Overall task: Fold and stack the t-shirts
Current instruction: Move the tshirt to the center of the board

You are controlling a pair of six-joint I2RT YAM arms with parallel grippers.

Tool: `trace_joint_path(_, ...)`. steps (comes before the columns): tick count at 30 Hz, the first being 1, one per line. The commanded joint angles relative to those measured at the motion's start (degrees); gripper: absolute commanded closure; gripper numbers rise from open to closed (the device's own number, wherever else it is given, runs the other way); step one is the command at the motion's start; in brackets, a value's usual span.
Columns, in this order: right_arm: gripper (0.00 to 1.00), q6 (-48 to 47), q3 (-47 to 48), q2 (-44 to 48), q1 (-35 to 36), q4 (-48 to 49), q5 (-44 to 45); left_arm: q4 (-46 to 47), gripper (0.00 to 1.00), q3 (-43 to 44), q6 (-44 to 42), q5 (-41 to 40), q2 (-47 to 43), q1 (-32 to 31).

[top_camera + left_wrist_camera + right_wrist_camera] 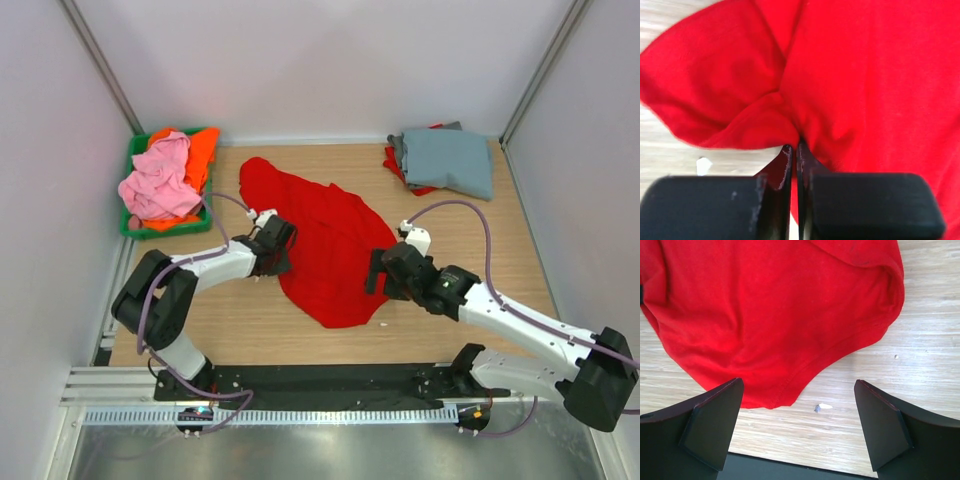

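Your left fingers [784,170] were pinched shut on a fold at the left edge of the red shirt [325,240] (the cloth puckered into the tips). Your right fingers [715,425] stood wide over its lower right hem. It lay spread mid-frame on the worktop [240,320]. The grey-blue shirt [450,160] sat upper right, the pink shirt [158,180] and orange shirt [202,150] upper left in the bin [137,150].

White walls [330,60] on 3 sides, wood tabletop [250,320], alu corner posts [97,60], even light.
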State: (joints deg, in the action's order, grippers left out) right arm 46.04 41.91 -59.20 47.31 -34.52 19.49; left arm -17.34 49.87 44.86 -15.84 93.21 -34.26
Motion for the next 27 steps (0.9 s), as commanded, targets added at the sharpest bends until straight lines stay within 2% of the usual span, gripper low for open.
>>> trace_joint_path(1, 0.0, -3.32, 4.05, 1.19, -1.25, 0.69, -0.33, 3.02, 1.0, 0.15, 1.44, 4.23, 0.58, -0.71)
trace_joint_path(3, 0.0, -4.2, 5.28, 2.15, -2.3, -2.37, 1.69, 2.58, 1.0, -2.3, 3.9, 3.54, -1.53, -2.29)
trace_joint_path(6, 0.0, -5.96, 7.12, 4.44, -5.82, -6.15, 3.1, -0.14, 1.0, -5.47, 11.54, 1.08, -7.5, -8.26)
trace_joint_path(11, 0.0, -9.3, 10.46, 4.36, -11.36, -9.16, 2.75, -2.61, 1.0, -8.21, 29.54, -4.01, -14.63, -26.44)
trace_joint_path(12, 0.0, -9.91, 10.91, 3.66, -11.8, -9.33, 2.05, -2.61, 0.94, -7.08, 30.63, -4.38, -14.37, -31.52)
trace_joint_path(13, 0.0, -10.27, 11.43, 3.04, -11.98, -9.25, 1.35, -3.13, 0.81, -6.02, 31.16, -4.38, -13.67, -33.48)
trace_joint_path(14, 0.0, -11.23, 12.22, 2.52, -12.06, -8.99, 0.21, -3.92, 0.46, -4.88, 31.43, -4.12, -12.28, -35.16)
trace_joint_path(15, 0.0, -11.93, 12.58, 1.12, -12.07, -7.59, -1.36, -5.06, 0.33, -2.6, 31.34, -3.59, -11.65, -37.52)
trace_joint_path(17, 0.0, -13.51, 12.76, -0.38, -11.98, -5.83, -7.95, -10.23, 0.16, -0.66, 31.08, -3.76, -12.25, -39.12)
trace_joint_path(19, 0.0, -14.48, 13.11, -3.72, -11.54, -3.28, -13.83, -17.41, 0.12, 1.19, 30.2, -4.9, -14.88, -39.65)
trace_joint_path(20, 0.01, -15.1, 14.24, -4.86, -9.54, -2.92, -14.12, -20.16, 0.09, 2.07, 29.94, -6.21, -19.86, -39.66)
trace_joint_path(23, 0.03, -15.19, 18.53, -11.27, -4.35, -3.01, -10.02, -32.9, 0.0, 5.75, 27.75, -14.82, -28.84, -39.48)
trace_joint_path(24, 0.04, -15.28, 19.95, -13.55, -1.98, -3.01, -9.47, -35.71, 0.0, 6.73, 25.47, -17.45, -34.88, -39.22)
trace_joint_path(26, 0.07, -15.28, 24.15, -20.23, -0.56, -3.01, -9.03, -42.14, 0.0, 9.09, 21.95, -23.61, -40.1, -38.78)
trace_joint_path(27, 0.13, -15.37, 25.57, -22.43, -0.12, -2.83, -9.2, -44.94, 0.0, 9.37, 20.28, -25.63, -45.6, -38.43)
